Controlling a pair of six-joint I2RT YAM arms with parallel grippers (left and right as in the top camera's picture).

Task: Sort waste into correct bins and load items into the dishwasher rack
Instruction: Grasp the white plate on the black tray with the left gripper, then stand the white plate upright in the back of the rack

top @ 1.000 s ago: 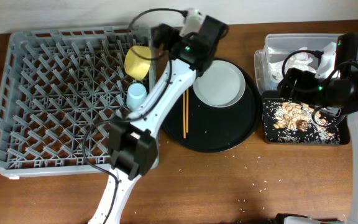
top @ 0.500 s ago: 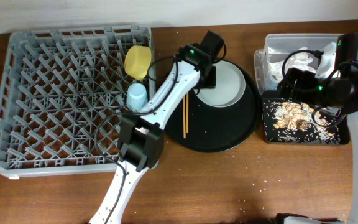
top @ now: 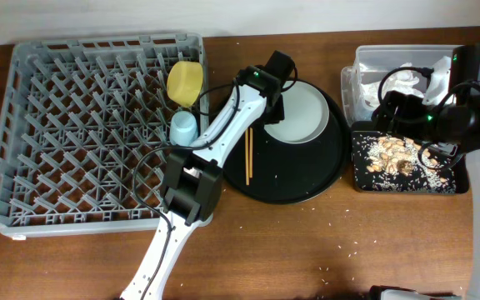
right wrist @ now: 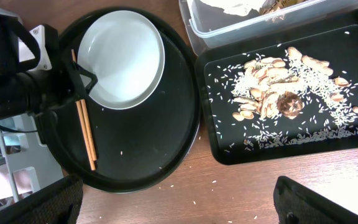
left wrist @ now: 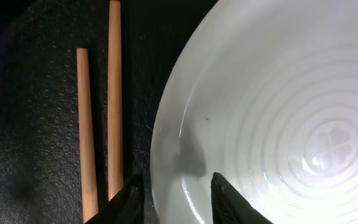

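The pale plate (top: 302, 112) (left wrist: 278, 112) lies on the round black tray (top: 298, 179). My left gripper (top: 271, 107) (left wrist: 177, 180) straddles the plate's left rim, one finger outside the edge and one on the inner slope, closing on it. The chopsticks (top: 248, 154) (left wrist: 114, 93) lie side by side just left of the plate. A yellow bowl (top: 185, 82) and a light blue cup (top: 182, 127) stand in the grey rack (top: 7, 133). My right gripper (right wrist: 182, 205) hangs wide open and holds nothing, high over the table edge near the bins.
The clear tub (top: 365, 58) holds a white napkin (top: 402, 82). In front of it the shallow black bin (top: 355, 167) carries food scraps (top: 390, 154) and rice. Loose grains dot the wooden table (top: 332, 250) in front of the round tray.
My left gripper swung from above the rack's back right corner down to the plate's left rim, and its jaws narrowed onto it. The right arm stayed still.
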